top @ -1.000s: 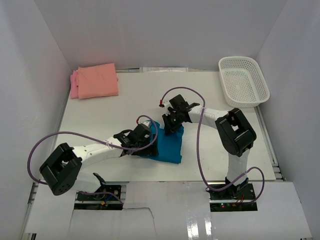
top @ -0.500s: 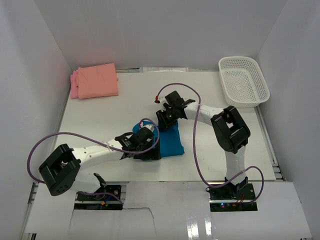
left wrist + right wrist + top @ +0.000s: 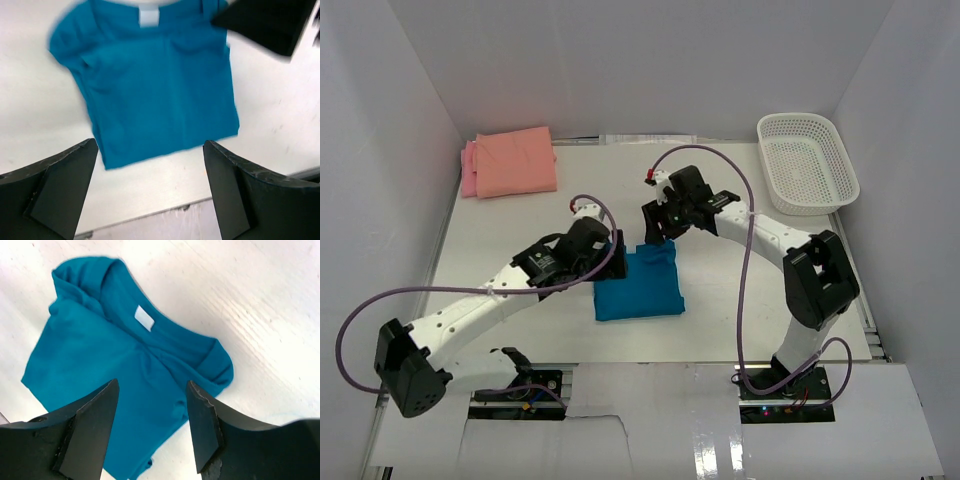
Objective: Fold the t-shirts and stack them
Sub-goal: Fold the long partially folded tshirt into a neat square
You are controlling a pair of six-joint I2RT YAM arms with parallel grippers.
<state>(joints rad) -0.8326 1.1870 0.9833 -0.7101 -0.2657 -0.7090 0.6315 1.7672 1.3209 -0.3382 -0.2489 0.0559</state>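
A teal-blue t-shirt [image 3: 638,286] lies folded into a rectangle on the white table, near the middle front. In the left wrist view the teal t-shirt [image 3: 155,85] shows its white neck label [image 3: 148,16] at the top. My left gripper [image 3: 608,257] hovers over the shirt's left far corner, open and empty [image 3: 150,145]. My right gripper [image 3: 657,224] hangs just beyond the collar edge, open above the cloth [image 3: 152,384] with nothing between its fingers. A salmon-orange folded t-shirt [image 3: 516,161] rests on a pink one [image 3: 468,170] at the far left.
A white mesh basket [image 3: 806,162] stands at the far right corner. White walls close in the table on three sides. Purple cables loop off both arms. The table's metal front edge [image 3: 165,212] shows below the teal shirt.
The right gripper has opened and let go of the teal shirt, then lifted back. The left arm has lifted higher above the table. The shirt now lies uncovered as a flat rectangle.
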